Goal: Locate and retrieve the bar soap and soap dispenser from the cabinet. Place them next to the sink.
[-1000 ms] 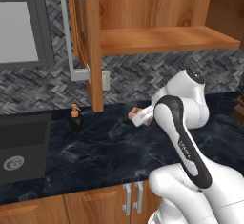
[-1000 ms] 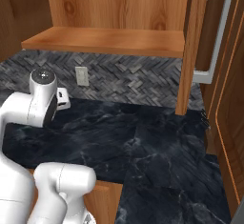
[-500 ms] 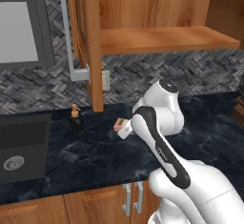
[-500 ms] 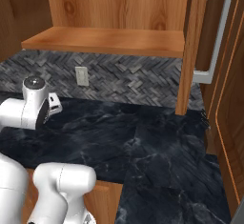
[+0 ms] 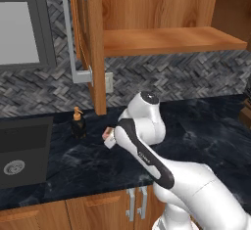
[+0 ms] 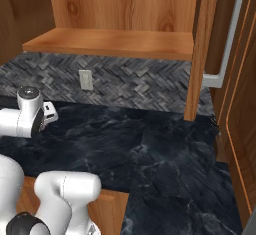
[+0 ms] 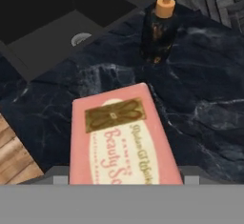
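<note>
- Surface [image 5: 206,126]: dark marbled stone below the end effector [image 5: 109,139], which hangs low over it; a grey herringbone backsplash [image 5: 196,75] rises behind, and low wooden doors [image 5: 98,209] sit beneath the front edge.
- Cabinet [image 5: 147,13]: warm brown wood, above and behind the end effector; its door [image 5: 93,43] stands open with a long silver bar handle [image 5: 68,33], and the plank shelf [image 6: 110,44] carries nothing visible.
- Sink [image 7: 52,18]: dark basin with a round silver drain [image 7: 81,38], ahead of the end effector in the hand view; nothing lies in it.
- Soap dispenser [image 7: 159,27]: upright on the surface just ahead of the end effector, between it and the sink.
- Bar soap [image 7: 121,137]: pink block with a printed label, clamped in the end effector and held above the surface.
</note>
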